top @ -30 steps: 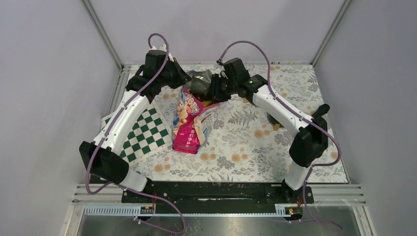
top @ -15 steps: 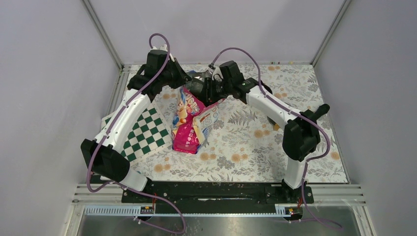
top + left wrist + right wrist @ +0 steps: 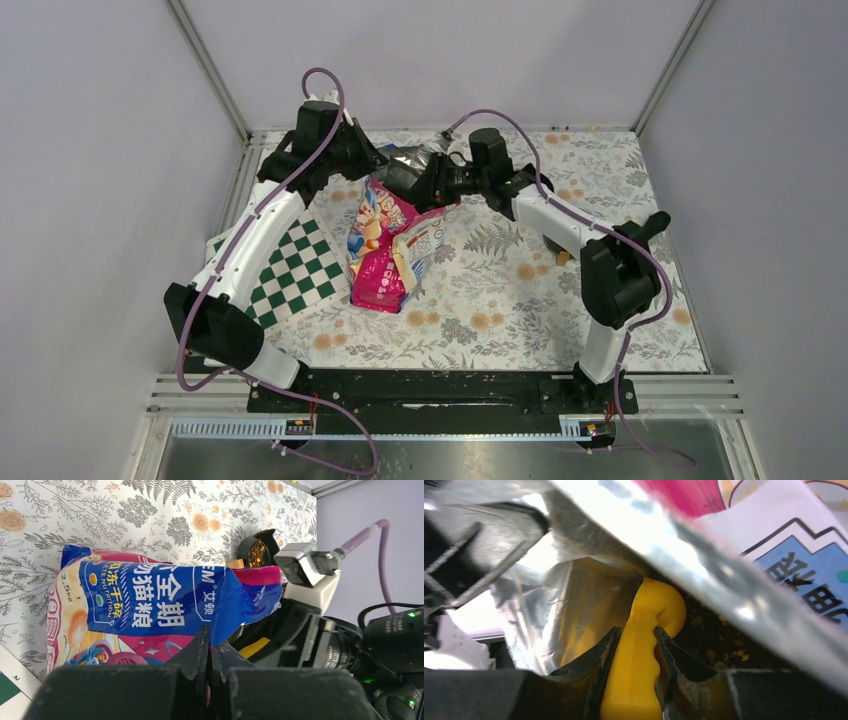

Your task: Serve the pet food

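In the top view we see the bag [image 3: 385, 240] at upper centre of the frame, with both arms at its open end. The left gripper [image 3: 210, 642] is clenched on the bag's edge. The right gripper [image 3: 636, 632] grasps the handle of the scoop [image 3: 651, 605] inside the bag, where pet food [image 3: 711, 652] shows dimly at centre right. More lies in a bowl [image 3: 270, 536] beyond the bag.

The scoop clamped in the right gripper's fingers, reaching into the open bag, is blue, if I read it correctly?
Not quite: the scoop is yellow-orange, not blue, as the right wrist view shows. It is indeed clamped in the right gripper's fingers, reaching into the open bag.
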{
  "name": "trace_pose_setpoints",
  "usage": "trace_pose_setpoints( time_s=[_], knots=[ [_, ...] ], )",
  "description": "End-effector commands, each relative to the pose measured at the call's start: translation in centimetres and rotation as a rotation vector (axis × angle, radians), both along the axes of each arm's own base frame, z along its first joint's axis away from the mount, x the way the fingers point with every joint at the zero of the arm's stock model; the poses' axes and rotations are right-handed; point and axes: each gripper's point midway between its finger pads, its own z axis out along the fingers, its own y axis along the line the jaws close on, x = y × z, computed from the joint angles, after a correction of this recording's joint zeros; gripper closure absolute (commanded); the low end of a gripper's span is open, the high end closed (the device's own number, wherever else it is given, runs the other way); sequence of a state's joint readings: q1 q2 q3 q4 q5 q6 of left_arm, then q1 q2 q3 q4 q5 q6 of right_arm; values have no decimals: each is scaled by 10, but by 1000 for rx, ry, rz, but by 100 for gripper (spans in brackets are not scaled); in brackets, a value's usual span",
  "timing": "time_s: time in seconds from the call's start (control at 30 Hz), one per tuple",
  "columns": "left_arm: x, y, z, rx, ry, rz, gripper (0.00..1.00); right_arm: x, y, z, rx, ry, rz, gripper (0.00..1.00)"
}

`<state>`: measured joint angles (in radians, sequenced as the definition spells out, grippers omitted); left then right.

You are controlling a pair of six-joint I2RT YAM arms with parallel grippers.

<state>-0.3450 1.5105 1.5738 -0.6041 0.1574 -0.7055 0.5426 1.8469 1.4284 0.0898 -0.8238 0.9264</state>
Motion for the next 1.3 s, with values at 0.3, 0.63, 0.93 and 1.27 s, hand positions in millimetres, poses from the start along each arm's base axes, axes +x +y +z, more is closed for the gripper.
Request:
trace_pose_setpoints(
  time_s=[0.3,0.63,0.93,1.27],
  knots=[
    [14,22,43,2,-156,57,100,-8,-40,138,298,-40,-74,100],
    [9,25,53,5,-188,59,100,2,-59,146,304,-39,-152,100],
    [1,36,62,25,-220,79,100,15,-80,151,419,-29,-211,100],
    [-6,49,68,22,-252,104,100,20,-94,150,476,-27,-235,100]
  ],
)
